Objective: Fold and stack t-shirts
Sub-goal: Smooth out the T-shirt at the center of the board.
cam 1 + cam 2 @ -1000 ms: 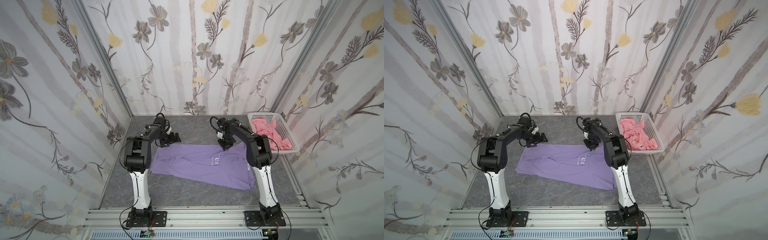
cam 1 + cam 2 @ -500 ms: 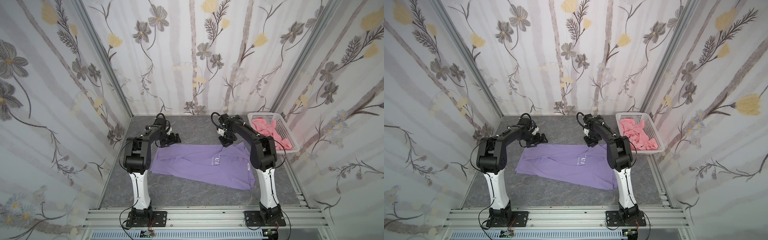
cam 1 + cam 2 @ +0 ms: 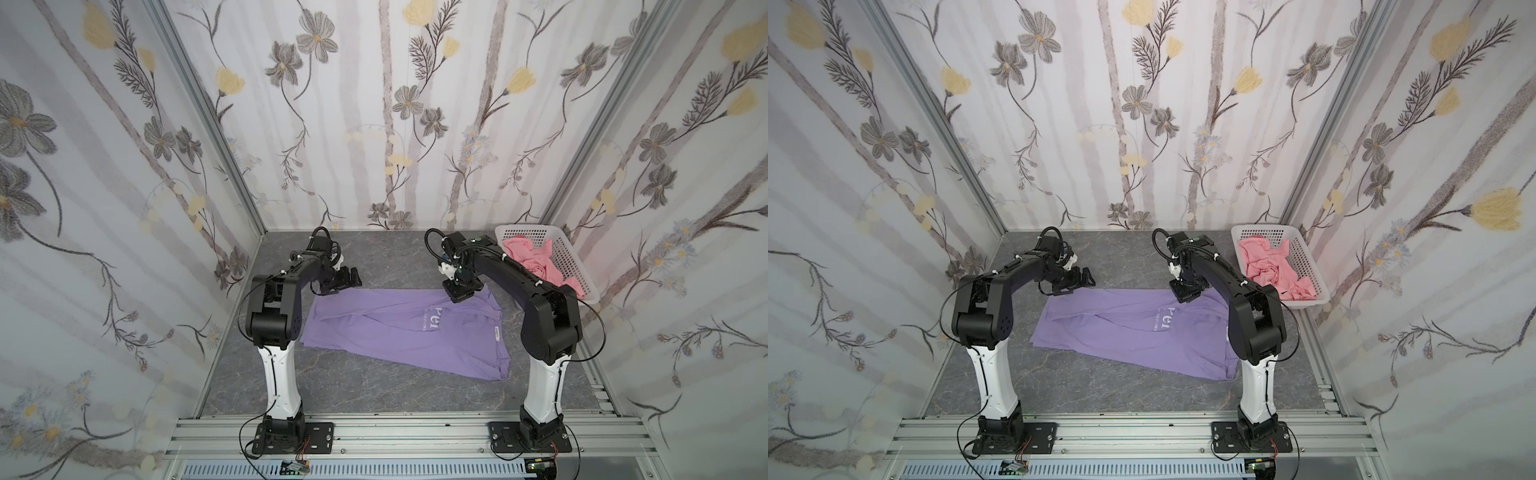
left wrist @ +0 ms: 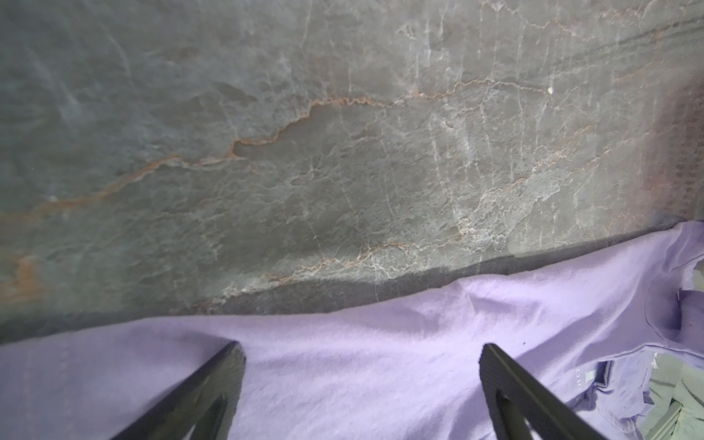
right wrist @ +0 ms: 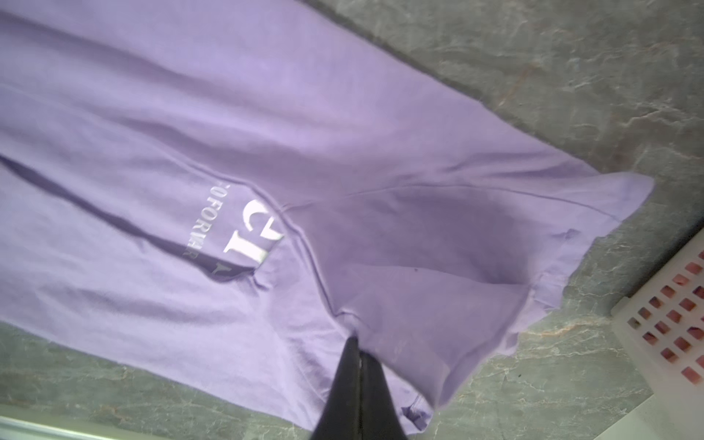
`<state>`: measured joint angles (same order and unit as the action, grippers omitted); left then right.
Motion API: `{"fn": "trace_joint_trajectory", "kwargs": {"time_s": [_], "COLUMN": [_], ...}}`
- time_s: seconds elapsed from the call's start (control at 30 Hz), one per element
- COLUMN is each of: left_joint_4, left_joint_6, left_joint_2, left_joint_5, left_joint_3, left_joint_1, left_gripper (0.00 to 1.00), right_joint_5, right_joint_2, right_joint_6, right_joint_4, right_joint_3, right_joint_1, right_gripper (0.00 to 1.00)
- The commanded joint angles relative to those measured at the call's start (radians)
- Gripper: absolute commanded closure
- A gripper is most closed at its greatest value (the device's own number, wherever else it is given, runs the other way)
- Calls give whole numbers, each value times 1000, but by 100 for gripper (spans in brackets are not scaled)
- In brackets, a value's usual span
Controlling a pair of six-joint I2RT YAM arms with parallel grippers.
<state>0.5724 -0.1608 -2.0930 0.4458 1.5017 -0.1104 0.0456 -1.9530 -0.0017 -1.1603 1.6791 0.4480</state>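
— What is the right tool [image 5: 356, 343] doing?
— Its jaws are pressed together, pinching a bit of the lavender t-shirt [image 3: 395, 332] at its far edge, near the white lettering [image 5: 251, 236]. Creases run to the tips.
— And the left tool [image 4: 358, 350]?
— Spread wide, holding nothing, above the shirt's other far corner.
— Where does the shirt lie?
— Across the grey table [image 3: 374, 386] between the two arms, partly folded over itself.
— The pink garment [image 3: 536, 257]?
— Crumpled in the white basket [image 3: 575, 266] at the table's far right corner. The basket is near the shirt, not touching it.
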Motion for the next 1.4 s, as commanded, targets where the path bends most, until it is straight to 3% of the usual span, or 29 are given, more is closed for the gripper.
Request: {"fn": "trace_joint_trajectory", "kwargs": {"time_s": [0.0,0.17,0.37,0.43,0.53,0.67,0.8,0.9,1.03,1.2,1.37], "left_joint_4": [92,99,115,123,124,122,102,76,63,81,170], "left_joint_6": [1,-2,4,5,3,-6,-12,-25,-45,-74,-37], "left_joint_2": [-13,-22,-17,-14,-6,9,30,23,18,37,124], "left_joint_5": [-53,-51,-54,-58,-56,-52,-54,-25,-24,-68,-199], "left_joint_3": [-6,9,13,13,11,10,-7,-19,-30,-89,-160], "left_joint_1": [2,2,2,2,2,2,2,0,-3,50,127], "left_gripper": [0,0,0,0,0,0,0,0,0,0,0], "right_joint_5": [-45,-117,-110,-72,-38,59,214,257,199,125,104], "right_joint_2": [33,49,56,71,103,146,131,85,23,-52,-107], "right_joint_6": [74,151,187,186,189,184,125,94,72,56,49], "right_joint_4": [-26,-35,-92,-113,-128,-128,-122,-93,-28,-21,-18], "right_joint_3": [-56,-134,-206,-214,-194,-142,-122,-114,-94,-24,6], "right_joint_1": [59,174,195,192,179,130,41,-45,-125,-133,-133], "right_gripper": [100,100,93,78,66,58,57,57,58,58,59]}}
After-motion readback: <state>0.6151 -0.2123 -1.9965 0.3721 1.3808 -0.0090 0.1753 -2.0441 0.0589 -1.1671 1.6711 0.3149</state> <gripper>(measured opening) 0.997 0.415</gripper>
